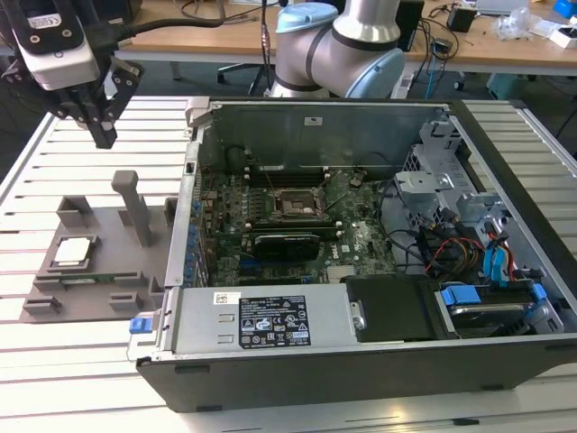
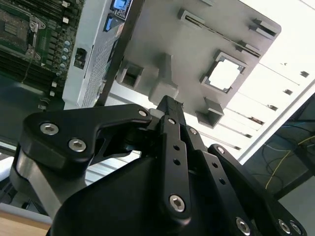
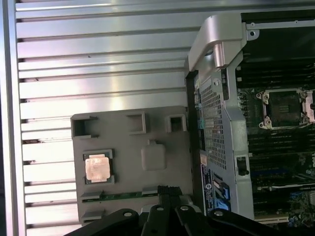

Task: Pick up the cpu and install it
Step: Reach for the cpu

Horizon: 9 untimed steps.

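in the exterior view the gripper (image 1: 105, 137) hangs in the air at the view's upper left, above the far end of the grey fixture tray (image 1: 104, 230) and well apart from it. its fingers are drawn together to a narrow point with nothing between them. the cpu (image 1: 74, 252) lies flat in a square recess on the tray, towards the view's left, its silver top facing up. an upright post (image 1: 135, 212) stands on the tray between the cpu and the open computer case (image 1: 361, 361), which lies on its side just beside the tray on the slatted metal desk (image 1: 54, 370). inside the case the motherboard's socket (image 1: 295, 205) sits bare

in the second wrist view the black fingers (image 2: 170, 128) run out to a closed tip, the gripper (image 2: 171, 101) pointing at the tray (image 2: 147, 39) but clear of it. the cpu (image 2: 224, 74) shows as a bright square in its recess, off to one side of the tip

in the first wrist view the cpu (image 3: 96, 167) rests in its pocket on the tray (image 3: 125, 162), with the case wall (image 3: 216, 113) beside the tray and the socket (image 3: 284, 108) beyond it. the tip of the gripper (image 3: 167, 189) looks pressed together and holds nothing
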Motion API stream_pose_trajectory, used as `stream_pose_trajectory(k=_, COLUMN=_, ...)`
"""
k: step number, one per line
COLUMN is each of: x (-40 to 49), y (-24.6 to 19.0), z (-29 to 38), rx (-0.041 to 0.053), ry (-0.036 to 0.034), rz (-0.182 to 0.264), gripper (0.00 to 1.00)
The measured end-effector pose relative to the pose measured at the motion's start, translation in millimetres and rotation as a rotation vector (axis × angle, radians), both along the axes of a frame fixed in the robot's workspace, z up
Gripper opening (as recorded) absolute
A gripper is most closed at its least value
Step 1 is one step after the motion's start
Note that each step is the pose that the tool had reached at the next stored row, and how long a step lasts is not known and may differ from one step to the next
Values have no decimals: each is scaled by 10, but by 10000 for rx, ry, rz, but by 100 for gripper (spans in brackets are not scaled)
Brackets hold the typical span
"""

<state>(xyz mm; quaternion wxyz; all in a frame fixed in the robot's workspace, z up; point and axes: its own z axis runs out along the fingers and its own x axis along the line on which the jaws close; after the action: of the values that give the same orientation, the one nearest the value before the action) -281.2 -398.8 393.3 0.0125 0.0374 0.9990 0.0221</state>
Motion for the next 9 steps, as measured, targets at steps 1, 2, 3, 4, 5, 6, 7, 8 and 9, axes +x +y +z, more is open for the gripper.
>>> stream_pose_trajectory(k=1, x=-13, y=0, z=0, rx=0, ry=0, rz=0, gripper=11)
stream_pose_trajectory(k=2, x=-40, y=0, z=0, rx=0, ry=0, rz=1, gripper=11)
stream_pose_trajectory(k=3, x=-57, y=0, z=0, rx=0, ry=0, rz=0, gripper=11)
stream_pose_trajectory(k=4, x=-75, y=0, z=0, rx=0, ry=0, rz=1, gripper=11)
stream_pose_trajectory(k=5, x=-111, y=0, z=0, rx=-1, ry=0, rz=1, gripper=11)
stream_pose_trajectory(k=6, x=-137, y=0, z=0, rx=0, ry=0, rz=1, gripper=11)
stream_pose_trajectory(k=7, x=-160, y=0, z=0, rx=0, ry=1, rz=1, gripper=11)
stream_pose_trajectory(k=8, x=-198, y=0, z=0, rx=0, ry=0, rz=0, gripper=11)
stream_pose_trajectory(k=9, x=-250, y=0, z=0, rx=0, ry=0, rz=0, gripper=11)
